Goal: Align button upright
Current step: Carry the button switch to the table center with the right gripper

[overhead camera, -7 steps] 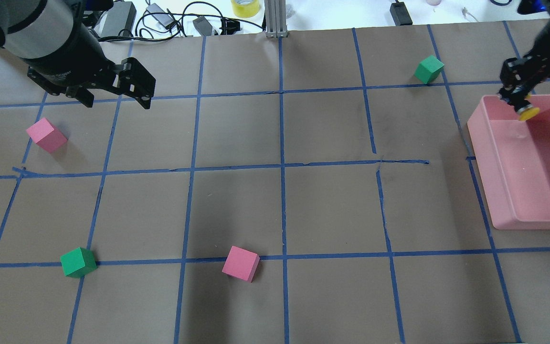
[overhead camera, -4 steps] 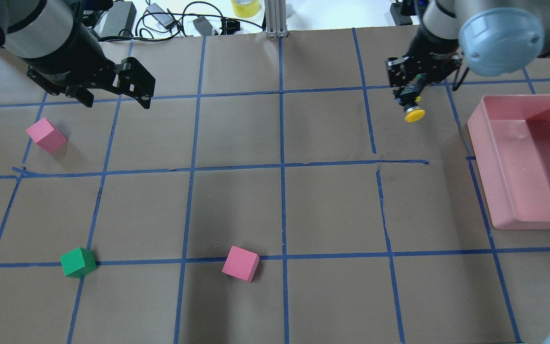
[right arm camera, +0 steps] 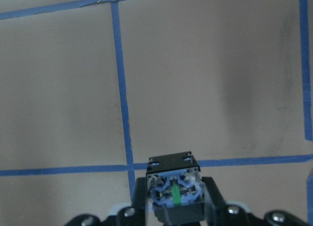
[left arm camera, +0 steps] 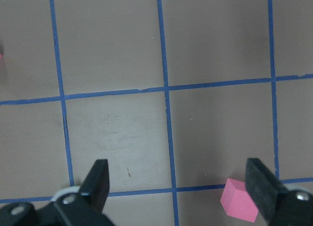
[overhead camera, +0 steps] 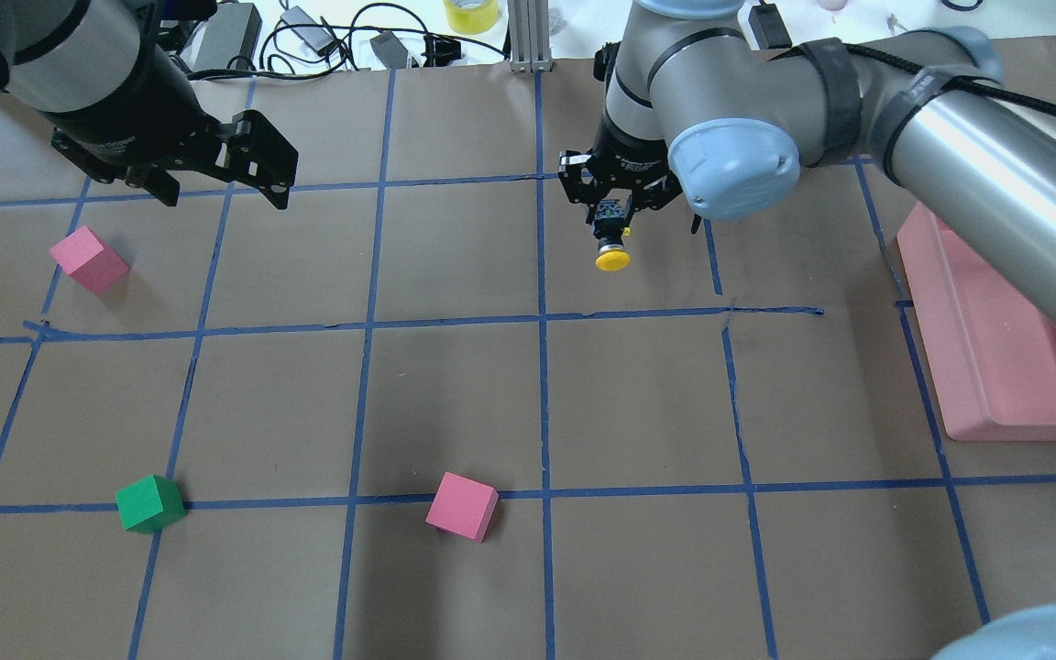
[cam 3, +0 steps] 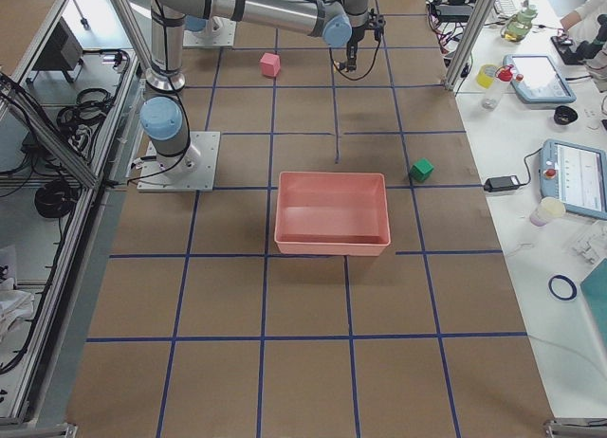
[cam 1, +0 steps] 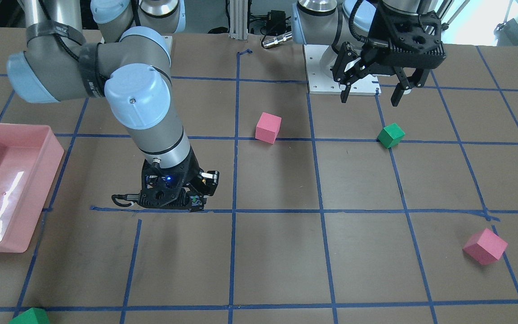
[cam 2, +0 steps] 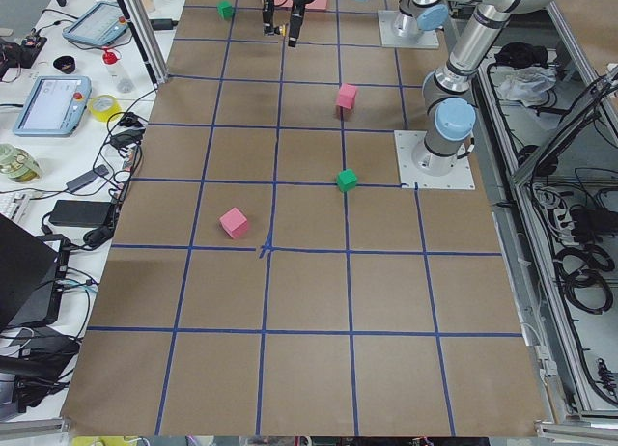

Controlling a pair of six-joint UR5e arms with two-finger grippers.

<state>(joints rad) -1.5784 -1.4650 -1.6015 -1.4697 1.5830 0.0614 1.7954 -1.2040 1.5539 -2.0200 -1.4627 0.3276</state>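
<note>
The right claw (overhead camera: 611, 218) is closed on the button (overhead camera: 612, 258), pinching its blocky base. The yellow cap points away from the wrist, sideways, roughly 1 o'clock from centre in the overhead view. The left claw (overhead camera: 224, 192) hangs spread wide and empty near 10 o'clock. The button looks like light, rigid plastic. Its round cap would likely slip or roll, so the flat-sided base seems the sounder hold.
</note>
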